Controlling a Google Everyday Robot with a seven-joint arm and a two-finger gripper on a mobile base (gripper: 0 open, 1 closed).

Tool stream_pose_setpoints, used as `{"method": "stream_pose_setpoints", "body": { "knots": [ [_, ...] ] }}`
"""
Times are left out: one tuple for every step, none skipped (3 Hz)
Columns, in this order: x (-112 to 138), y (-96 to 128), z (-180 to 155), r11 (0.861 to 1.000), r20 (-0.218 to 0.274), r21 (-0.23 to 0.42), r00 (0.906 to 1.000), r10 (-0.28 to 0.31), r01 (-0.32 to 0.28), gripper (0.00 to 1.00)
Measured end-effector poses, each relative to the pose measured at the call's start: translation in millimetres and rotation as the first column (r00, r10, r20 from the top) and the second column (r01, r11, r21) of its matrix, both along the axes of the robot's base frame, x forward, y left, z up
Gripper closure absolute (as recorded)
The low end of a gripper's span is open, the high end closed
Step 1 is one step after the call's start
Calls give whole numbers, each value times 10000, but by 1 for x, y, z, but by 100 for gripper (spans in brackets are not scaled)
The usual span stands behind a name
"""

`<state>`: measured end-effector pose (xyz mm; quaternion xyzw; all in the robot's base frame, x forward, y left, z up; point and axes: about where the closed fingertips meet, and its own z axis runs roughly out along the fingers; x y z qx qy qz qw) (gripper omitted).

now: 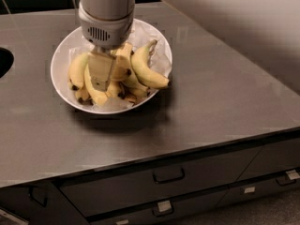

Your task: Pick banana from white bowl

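Note:
The white bowl (61, 62), wide and lined with crumpled white paper, sits on the grey counter at the back left. Several yellow bananas lie in it. The banana (144, 70) lies on the right side of the pile, strongly curved, its thin pale stem pointing up and back and its dark tip by the bowl's right rim. My gripper (100, 81) hangs at a slight tilt from the grey wrist into the left middle of the pile, between a plump banana (76, 70) on the left and the others. It hides the bananas beneath it.
The grey counter (220, 102) stretches to the right and front of the bowl. A dark round opening (3, 62) cuts into it at the left edge. Drawers with handles (168, 176) run below the front edge. My pale arm crosses the top right.

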<state>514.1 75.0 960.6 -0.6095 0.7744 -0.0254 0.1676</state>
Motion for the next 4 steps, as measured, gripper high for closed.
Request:
{"method": "stream_pose_setpoints", "body": {
  "knots": [
    [1,7,-11,9999,-288,-7,9995,143,-143,32],
    [0,8,-16,9999,-415,-46,9990,163,-165,36],
    [0,8,-17,9998,-482,-166,9988,99,-107,40],
    [1,9,-16,9996,-514,-266,9987,66,-80,59]
  ]
}}
